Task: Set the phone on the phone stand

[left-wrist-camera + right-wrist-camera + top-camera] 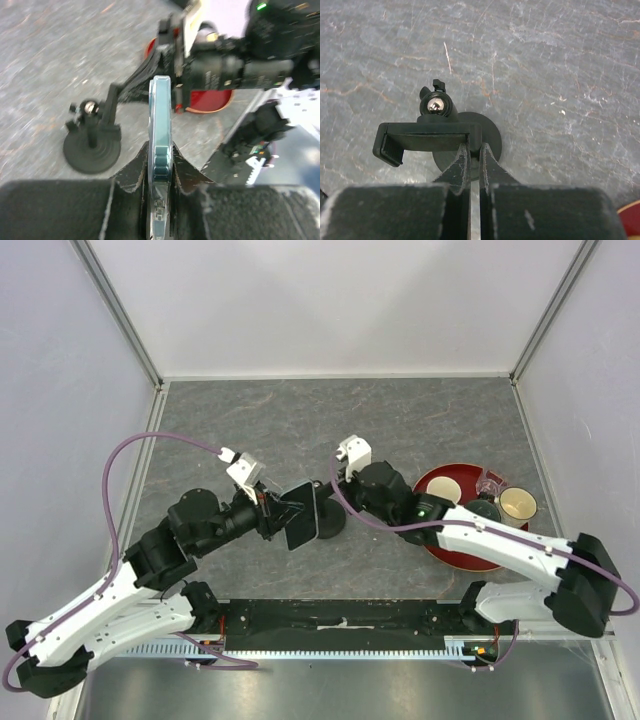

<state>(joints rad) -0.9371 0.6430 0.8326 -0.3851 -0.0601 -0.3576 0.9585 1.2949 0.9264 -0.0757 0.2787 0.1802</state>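
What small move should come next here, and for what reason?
Probably the left end effector should ease the phone into the phone stand. The phone is gripped on edge beside the stand, not yet seated. The stand's clamp is empty, and the right end effector is closed on it, holding it steady.

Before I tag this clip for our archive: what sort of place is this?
Probably a robotics lab cell: white panel walls in aluminium framing, a grey table, two robot arms mounted at its edge.

— What's the left pincer (161,167) got?
— The phone (161,110), edge-on, pinched between both fingers.
— And the stand (92,147)?
— Its base sits on the counter (50,50), close by. There's a red dish (212,102) beyond.
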